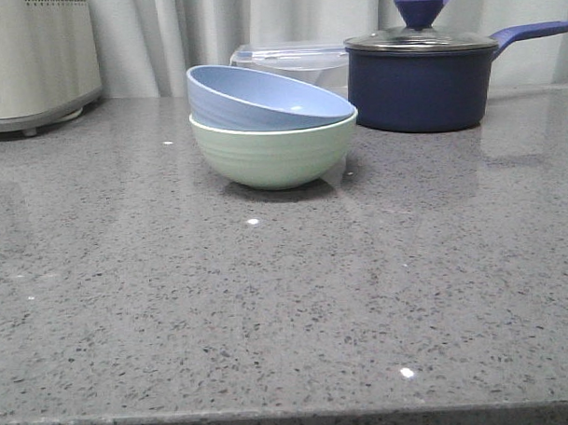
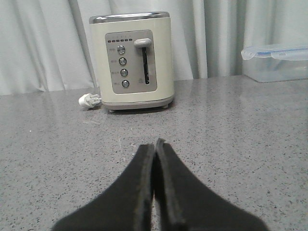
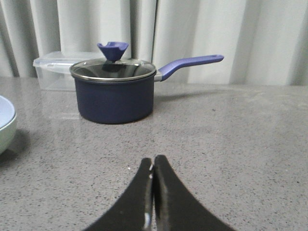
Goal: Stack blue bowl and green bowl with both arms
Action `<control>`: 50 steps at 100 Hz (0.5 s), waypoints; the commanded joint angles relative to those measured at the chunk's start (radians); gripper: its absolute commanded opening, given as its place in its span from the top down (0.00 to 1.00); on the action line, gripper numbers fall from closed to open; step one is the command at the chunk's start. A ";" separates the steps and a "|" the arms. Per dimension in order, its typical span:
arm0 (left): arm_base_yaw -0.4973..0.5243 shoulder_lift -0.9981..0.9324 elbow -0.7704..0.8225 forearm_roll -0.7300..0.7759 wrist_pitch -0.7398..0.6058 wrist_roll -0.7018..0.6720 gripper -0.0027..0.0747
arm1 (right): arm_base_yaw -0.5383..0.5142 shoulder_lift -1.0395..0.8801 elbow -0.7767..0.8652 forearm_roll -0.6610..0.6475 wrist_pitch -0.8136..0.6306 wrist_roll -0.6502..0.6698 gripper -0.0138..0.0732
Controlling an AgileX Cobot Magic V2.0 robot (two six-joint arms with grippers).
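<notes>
The blue bowl [image 1: 261,99] sits tilted inside the green bowl [image 1: 273,155] at the middle back of the grey counter in the front view. The edges of both bowls show at the side of the right wrist view, blue bowl [image 3: 5,111] over green bowl [image 3: 6,137]. No arm shows in the front view. My left gripper [image 2: 155,144] is shut and empty, low over the counter, facing a toaster. My right gripper [image 3: 153,161] is shut and empty, low over the counter, facing the saucepan, apart from the bowls.
A dark navy lidded saucepan [image 1: 420,86] with its handle pointing right stands behind the bowls to the right. A clear plastic container [image 1: 293,61] stands behind the bowls. A cream toaster [image 2: 132,60] with a plug [image 2: 89,100] beside it stands at the back left. Curtains hang behind.
</notes>
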 commanded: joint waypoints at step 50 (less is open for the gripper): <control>0.002 -0.034 0.040 -0.009 -0.071 -0.005 0.99 | -0.007 -0.120 0.131 0.000 -0.030 -0.005 0.85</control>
